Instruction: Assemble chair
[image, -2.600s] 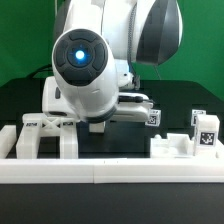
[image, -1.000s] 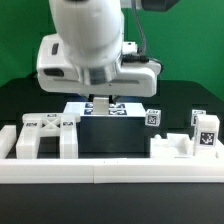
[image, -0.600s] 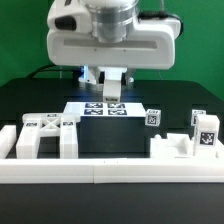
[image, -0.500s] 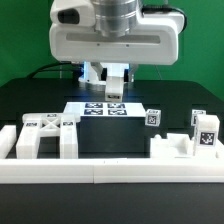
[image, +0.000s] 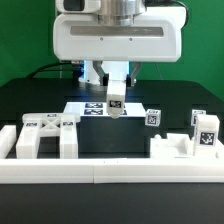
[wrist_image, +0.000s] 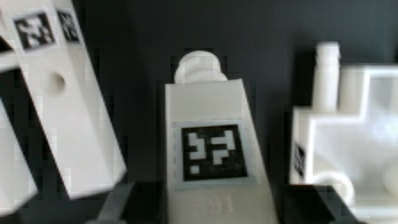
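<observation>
I see the gripper (image: 115, 95) with its jaws pinched on a small tagged post (image: 116, 105), above the bare table in front of the marker board (image: 85, 107). A legged frame (image: 40, 135) lies toward the exterior view's left of that board, and blocky pieces (image: 180, 143) lie toward its right.

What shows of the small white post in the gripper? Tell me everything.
The small white post is a chunky block of matte white plastic, longer than wide, narrowing to a rounded end, with a black-and-white square tag on one flat face. It stands upright between the fingers of the gripper, which pinch it; nothing else seems to touch it. In the exterior view it hangs in front of the marker board.
</observation>
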